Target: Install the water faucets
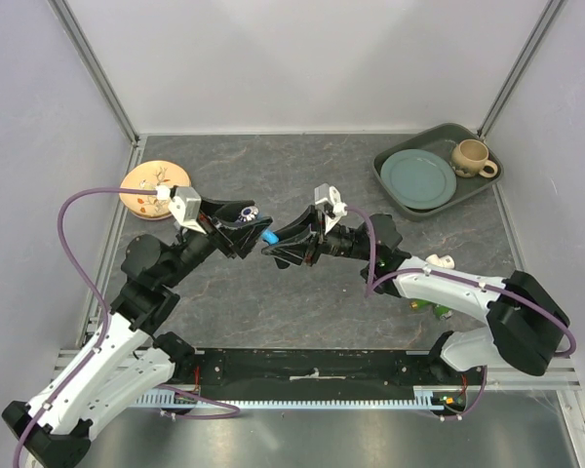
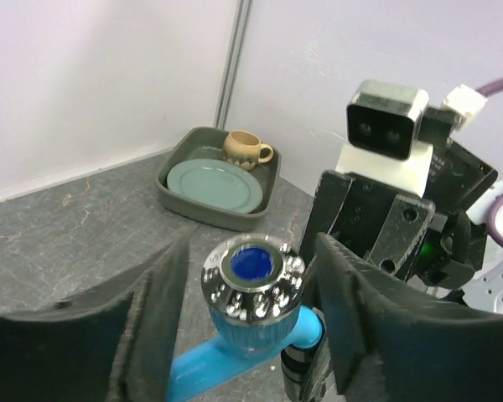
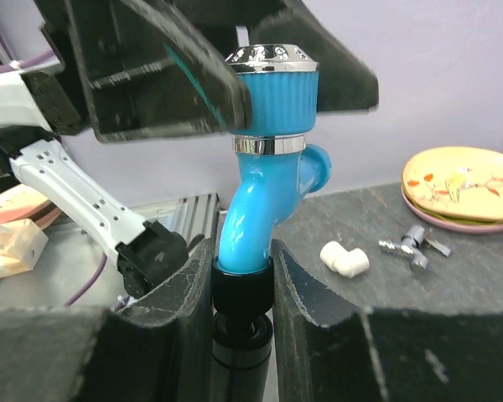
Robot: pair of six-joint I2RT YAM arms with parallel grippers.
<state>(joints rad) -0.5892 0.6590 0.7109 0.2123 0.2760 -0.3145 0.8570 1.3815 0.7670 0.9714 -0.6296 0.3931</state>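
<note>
The blue faucet [image 3: 260, 193] is up in the air over the middle of the worktop [image 1: 273, 312], carried between my two arms. In the right wrist view it stands upright with its ribbed knob [image 2: 253, 280] on top. My right pincer [image 3: 241, 264] is clamped on the black end piece [image 3: 243, 293] at its foot, both jaws tight against the collar. My left pincer [image 2: 251, 247] straddles the knob from the side. Its jaws sit close on either side, but they are opening and merely flank it.

I read this as a handover, with the right arm holding the faucet and the left letting go. To do it well I would first make sure the left jaws close squarely on the knob's ribs, not on the chrome cap, where they could slip. Then I would draw the left arm straight back, with no sideways push, since any tilt between the two arms could lever the collar out of the right grip.

The green faucet [image 1: 437, 311] lies on the worktop, mostly hidden under my right forearm, near the white elbow [image 1: 439, 261]; it waits its turn.
</note>
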